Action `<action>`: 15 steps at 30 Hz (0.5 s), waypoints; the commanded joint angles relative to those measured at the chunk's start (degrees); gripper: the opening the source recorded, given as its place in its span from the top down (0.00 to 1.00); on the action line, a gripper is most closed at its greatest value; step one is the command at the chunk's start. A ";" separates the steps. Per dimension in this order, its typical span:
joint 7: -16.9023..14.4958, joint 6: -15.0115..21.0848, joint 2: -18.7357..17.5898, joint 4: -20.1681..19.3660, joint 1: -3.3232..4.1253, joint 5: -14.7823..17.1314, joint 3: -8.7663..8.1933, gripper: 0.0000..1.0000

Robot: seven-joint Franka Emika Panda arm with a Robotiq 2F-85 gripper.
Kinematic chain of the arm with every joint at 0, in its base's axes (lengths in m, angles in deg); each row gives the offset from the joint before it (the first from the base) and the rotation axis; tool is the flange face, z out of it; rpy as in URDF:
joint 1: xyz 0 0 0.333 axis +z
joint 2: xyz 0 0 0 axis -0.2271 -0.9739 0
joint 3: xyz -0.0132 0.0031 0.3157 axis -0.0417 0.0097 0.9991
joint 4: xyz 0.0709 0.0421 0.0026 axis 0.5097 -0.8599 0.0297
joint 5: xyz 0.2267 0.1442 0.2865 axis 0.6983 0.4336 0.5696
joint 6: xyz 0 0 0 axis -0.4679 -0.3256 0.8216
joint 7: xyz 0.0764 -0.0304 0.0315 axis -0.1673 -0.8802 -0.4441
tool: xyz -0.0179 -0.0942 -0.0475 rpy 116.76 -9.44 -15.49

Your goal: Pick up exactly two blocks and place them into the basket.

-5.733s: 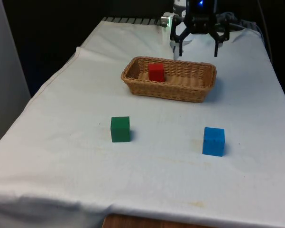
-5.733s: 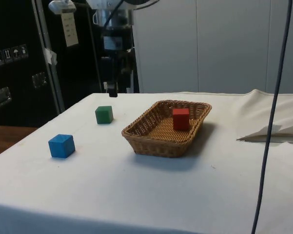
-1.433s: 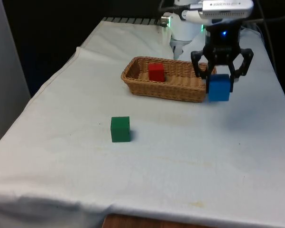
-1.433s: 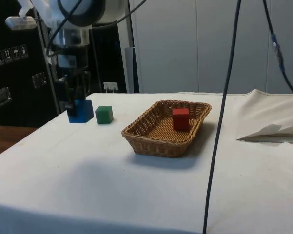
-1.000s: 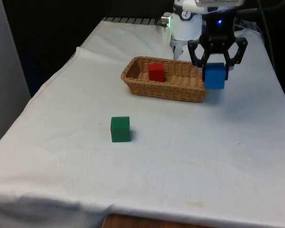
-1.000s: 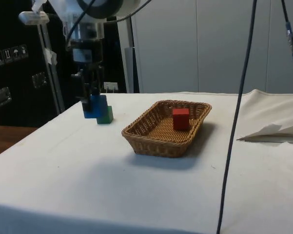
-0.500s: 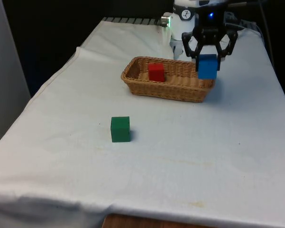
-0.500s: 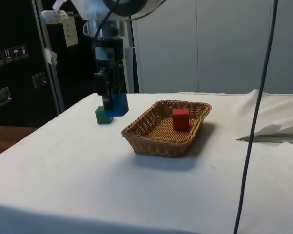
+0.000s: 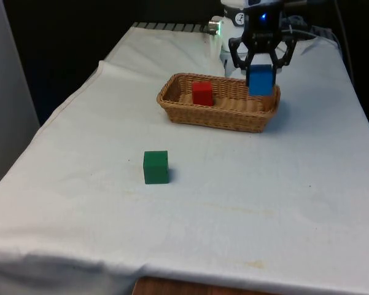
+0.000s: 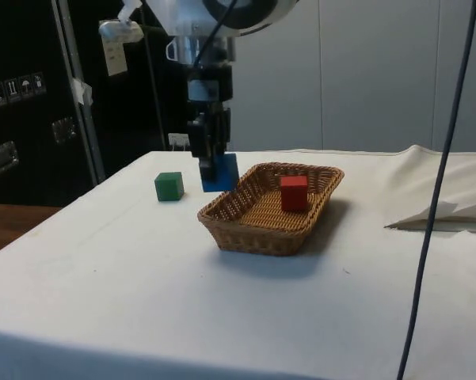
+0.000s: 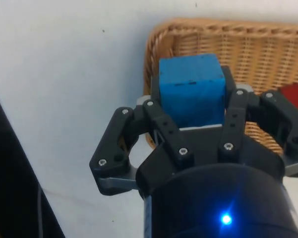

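My gripper (image 9: pixel 261 70) is shut on a blue block (image 9: pixel 261 80), held in the air over the wicker basket's (image 9: pixel 233 115) end at the front view's right. From the side the blue block (image 10: pixel 220 172) hangs just above the basket's (image 10: pixel 253 229) rim nearest the green block. At the wrist the blue block (image 11: pixel 191 89) sits between the fingers (image 11: pixel 158 126), over the basket's corner (image 11: pixel 161 37). A red block (image 9: pixel 202 93) lies inside the basket. A green block (image 9: pixel 155 167) stands alone on the cloth in front of the basket.
White cloth (image 9: pixel 245 203) covers the table, with open room around the green block (image 10: pixel 169 187). A hanging cable (image 10: pixel 439 190) crosses the side view's right. Folded cloth (image 10: pixel 447 212) lies beyond the basket there.
The gripper has carried the blue block up off the cloth and towards the basket, from beside its end to over it. The red and green blocks have not moved.
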 commanded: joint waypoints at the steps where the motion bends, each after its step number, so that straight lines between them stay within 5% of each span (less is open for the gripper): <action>1: 0.06 0.86 0.63 -1.09 -0.06 -0.52 -0.17 0.99; 15: -2.69 5.50 2.98 -9.11 -0.40 -0.17 -2.01 0.99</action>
